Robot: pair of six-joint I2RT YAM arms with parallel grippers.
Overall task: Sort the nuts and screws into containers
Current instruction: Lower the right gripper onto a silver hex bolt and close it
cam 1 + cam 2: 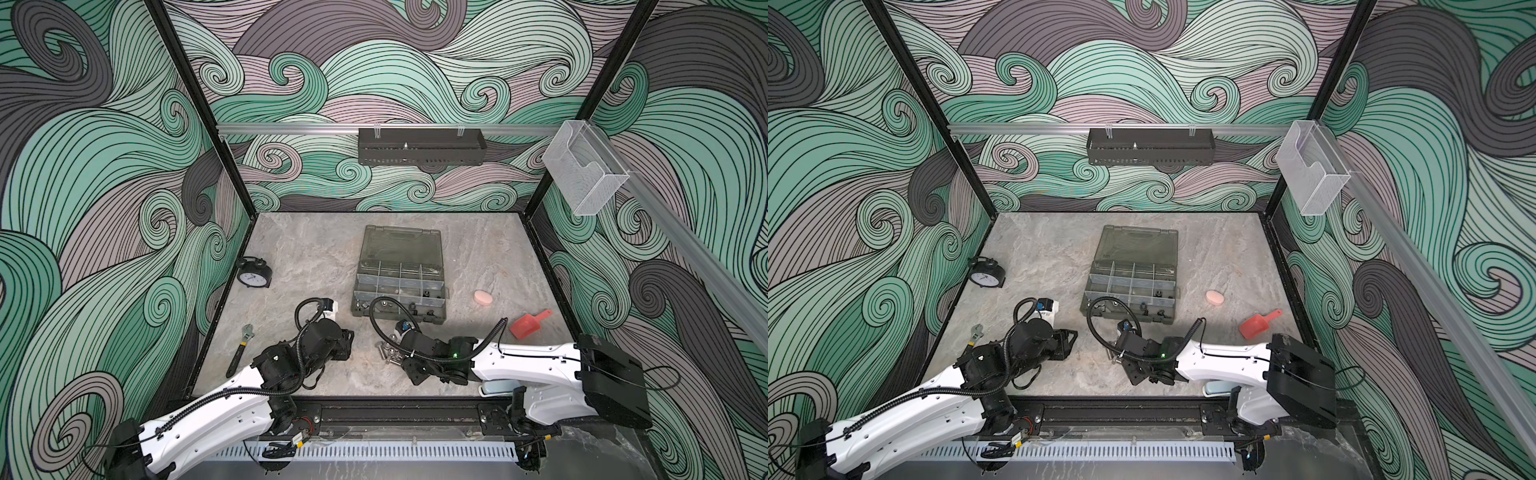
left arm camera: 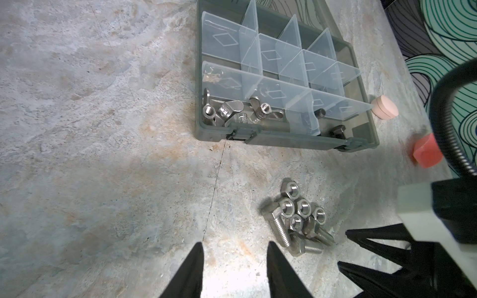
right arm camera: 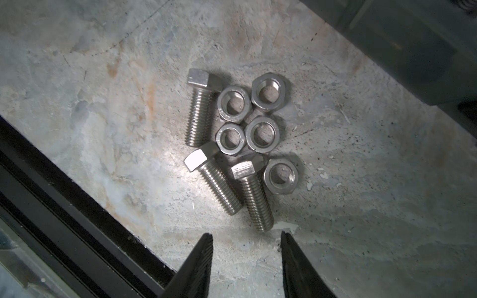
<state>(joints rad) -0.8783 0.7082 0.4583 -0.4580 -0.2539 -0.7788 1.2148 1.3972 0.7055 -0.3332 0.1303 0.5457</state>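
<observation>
Plainly, the left tool [image 2: 235,260] hangs spread and empty just beside the screws [image 3: 254,196]. They lie heaped with the nuts [image 3: 262,134] on the tabletop [image 2: 103,154], the containers [image 2: 284,139] beyond them. Right of that, the right tool [image 3: 245,238] hovers over the screws, also spread and empty. Two shanks point toward its gap, so it looks nearer and better aligned.

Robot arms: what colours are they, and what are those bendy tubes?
The left arm and right arm have white shells and chunky black joints. The bendy tubes are ribbed black cable hoses, one per arm. A tiny green light glows on the right arm. The fingers are black and pointed.
</observation>
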